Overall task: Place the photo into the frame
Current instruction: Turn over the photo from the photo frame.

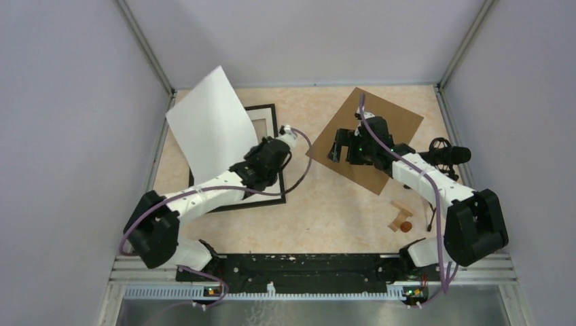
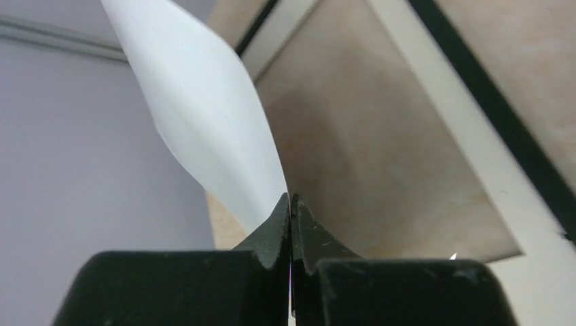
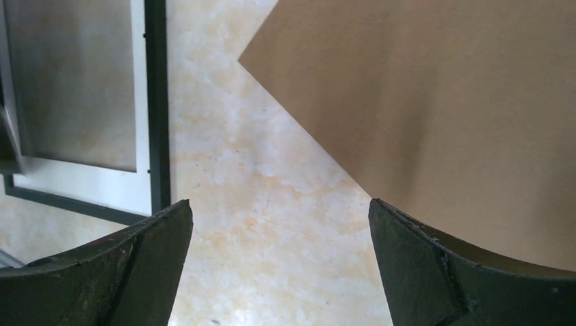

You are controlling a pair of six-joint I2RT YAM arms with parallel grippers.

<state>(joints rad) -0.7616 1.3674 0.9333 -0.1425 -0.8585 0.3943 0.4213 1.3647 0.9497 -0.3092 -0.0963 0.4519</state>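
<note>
The photo (image 1: 210,129) shows its white back and is held up, curved, above the left half of the table. My left gripper (image 1: 253,151) is shut on its lower edge; the left wrist view shows the sheet (image 2: 204,115) pinched between the closed fingertips (image 2: 290,204). The frame (image 1: 270,119) with a thin black border and white inner margin lies flat below it; it also shows in the left wrist view (image 2: 502,136) and the right wrist view (image 3: 155,102). My right gripper (image 1: 337,144) is open and empty (image 3: 280,207), over the left corner of the brown backing board (image 1: 370,136).
The brown backing board (image 3: 435,102) lies at an angle on the right half of the table. A small wooden piece (image 1: 399,214) and an orange ball (image 1: 406,227) lie near the right arm's base. Grey walls close in both sides.
</note>
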